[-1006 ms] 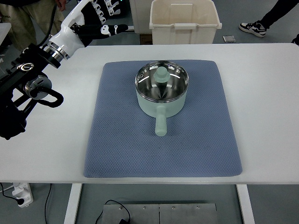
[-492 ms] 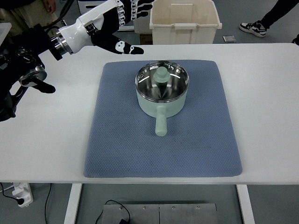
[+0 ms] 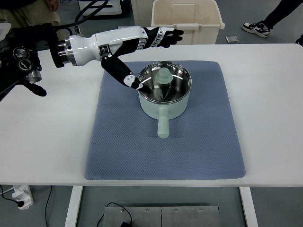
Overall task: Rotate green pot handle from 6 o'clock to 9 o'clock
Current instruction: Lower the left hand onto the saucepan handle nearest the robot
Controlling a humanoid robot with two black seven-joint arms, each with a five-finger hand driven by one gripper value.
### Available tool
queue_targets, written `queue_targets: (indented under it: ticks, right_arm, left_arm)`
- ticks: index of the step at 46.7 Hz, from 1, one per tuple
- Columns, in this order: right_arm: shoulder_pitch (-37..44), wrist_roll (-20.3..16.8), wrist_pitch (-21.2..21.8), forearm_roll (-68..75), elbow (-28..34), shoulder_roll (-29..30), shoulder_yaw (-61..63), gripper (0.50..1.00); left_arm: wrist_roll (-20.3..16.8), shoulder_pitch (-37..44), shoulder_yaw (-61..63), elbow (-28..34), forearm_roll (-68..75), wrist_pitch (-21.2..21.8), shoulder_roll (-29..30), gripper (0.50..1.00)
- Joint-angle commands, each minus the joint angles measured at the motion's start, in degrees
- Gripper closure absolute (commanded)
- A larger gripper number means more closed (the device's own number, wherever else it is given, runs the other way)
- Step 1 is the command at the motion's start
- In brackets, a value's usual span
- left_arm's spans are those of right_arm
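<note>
A white table (image 3: 265, 94) is carrying a blue quilted mat (image 3: 123, 142), square with rounded corners, and a grey floor is showing beyond the far edge. The pot (image 3: 164, 97) is sitting on the far middle of the mat: pale green, round, shiny steel inside, with a green knob showing in the bowl. Its stubby handle (image 3: 163, 126) is pointing straight toward the near edge. The left hand (image 3: 137, 52) is reaching in from the left, white-shelled with black fingers (image 3: 165, 37) spread wide beyond the far rim and gripping nothing; its thumb (image 3: 127, 78) is angling down just beside the pot's left rim. A cream bin (image 3: 187, 21) is standing behind the table. A person's shoe (image 3: 255, 29) is showing at far right. The mat's near half is lying bare around the handle.
</note>
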Motion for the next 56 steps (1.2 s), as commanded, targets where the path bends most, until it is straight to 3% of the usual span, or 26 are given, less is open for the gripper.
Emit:
queue_targets:
  ticks: [1, 17, 32, 46, 56]
  right_arm:
    - [0.01, 0.01, 0.02, 0.00, 0.00, 0.00, 0.00, 0.500]
    - [0.01, 0.01, 0.02, 0.00, 0.00, 0.00, 0.00, 0.500]
    - [0.01, 0.01, 0.02, 0.00, 0.00, 0.00, 0.00, 0.500]
    - [0.01, 0.01, 0.02, 0.00, 0.00, 0.00, 0.00, 0.500]
    - [0.01, 0.01, 0.02, 0.00, 0.00, 0.00, 0.00, 0.500]
  left_arm:
    - [-0.07, -1.59, 3.71, -1.74, 0.71, 0.01, 1.04, 0.500]
    - [-1.65, -7.57, 17.34, -4.03, 6.16, -0.69, 1.22, 0.500]
    - [-1.65, -9.68, 22.27, -3.42, 11.35, -1.75, -1.50, 0.500]
    - [-1.65, -9.77, 24.82, 4.66, 12.06, -1.75, -6.69, 0.500]
    - [-1.74, -9.94, 25.96, 5.81, 13.46, -2.10, -7.92, 0.500]
